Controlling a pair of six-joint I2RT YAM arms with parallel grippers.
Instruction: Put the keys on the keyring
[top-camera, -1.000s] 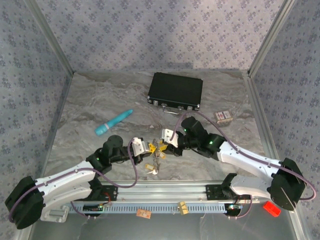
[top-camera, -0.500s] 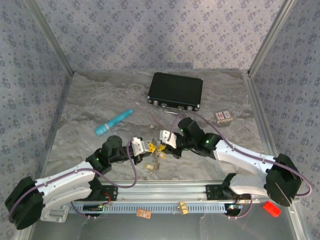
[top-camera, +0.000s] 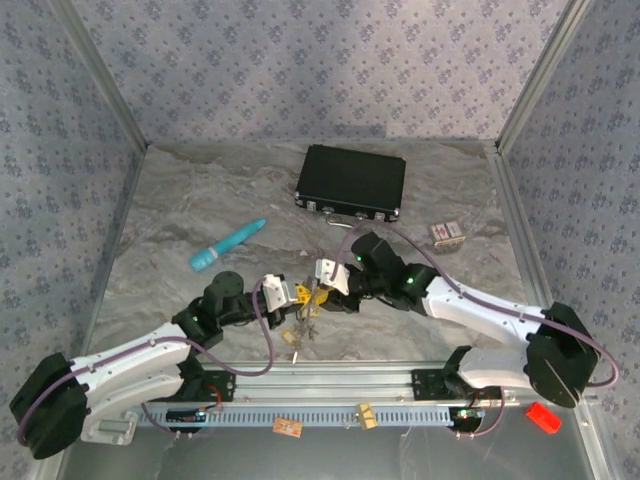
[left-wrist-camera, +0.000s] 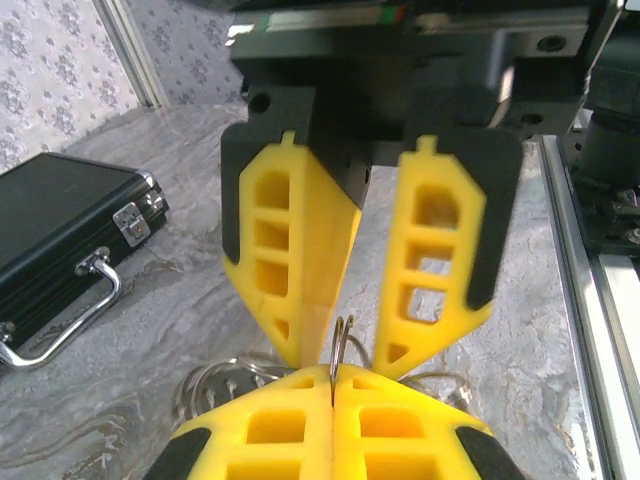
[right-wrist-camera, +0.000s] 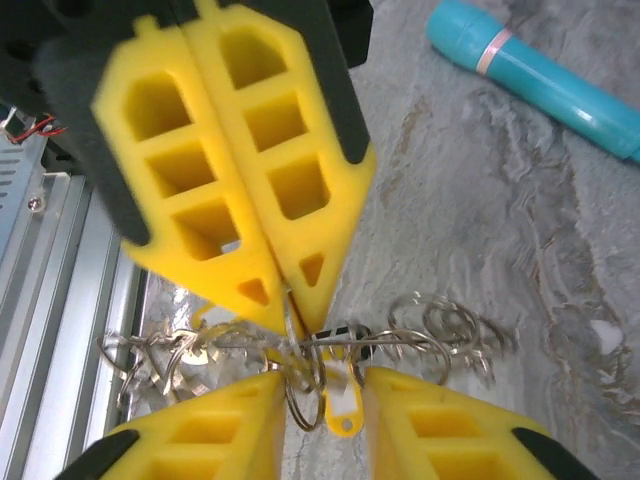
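Black case (top-camera: 352, 182): lid closed, contents not visible, far side of desk (top-camera: 180, 200).
Left claw (left-wrist-camera: 333, 385): fully closed, pinching keyring (left-wrist-camera: 340, 335) edge.
Right claw (right-wrist-camera: 322, 385): partly open, fingers either side of keyring.
Keys (right-wrist-camera: 338, 408): clustered beneath, mid-desk.

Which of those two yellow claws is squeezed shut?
The left end effector: its fingers press together on a thin metal ring. The right end effector, facing it, has its fingers apart.
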